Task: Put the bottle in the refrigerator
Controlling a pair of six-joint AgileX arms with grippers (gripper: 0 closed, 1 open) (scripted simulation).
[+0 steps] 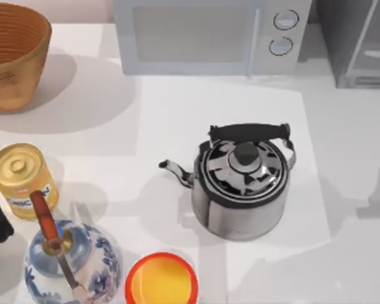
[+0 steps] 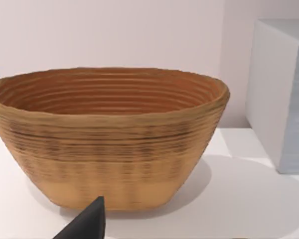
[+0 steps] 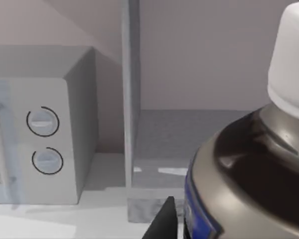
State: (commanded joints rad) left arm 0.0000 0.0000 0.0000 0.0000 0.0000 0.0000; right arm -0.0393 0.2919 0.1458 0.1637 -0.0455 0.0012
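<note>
The bottle (image 3: 249, 164), white-capped with a dark glossy shoulder and a blue band, hangs close before the refrigerator (image 3: 189, 144). The AgileX right gripper (image 3: 189, 224) has hold of it, one dark finger (image 3: 162, 221) lying against the bottle's side; the jaws stand as wide as the bottle's body. The refrigerator, a grey box, shows its inner shelf past a pale upright frame, and the bottle is level with that shelf but outside the cabinet.

Touching or just beside the refrigerator's left wall stands the white microwave (image 1: 196, 38), its two round knobs (image 1: 284, 31) on the side nearest the refrigerator. In front of the microwave, well apart from the refrigerator, a steel kettle (image 1: 240, 183) with a black handle sits on the white table (image 1: 342, 126).

Farthest from the refrigerator, along the table's left side, are a woven basket (image 1: 12, 57), a yellow tin (image 1: 24, 180), a blue-and-white porcelain vessel (image 1: 73, 259) with a brown handle, and a red-rimmed bowl (image 1: 161, 278). The left gripper (image 2: 84, 224) is parked facing the basket; how far it is open cannot be told.
</note>
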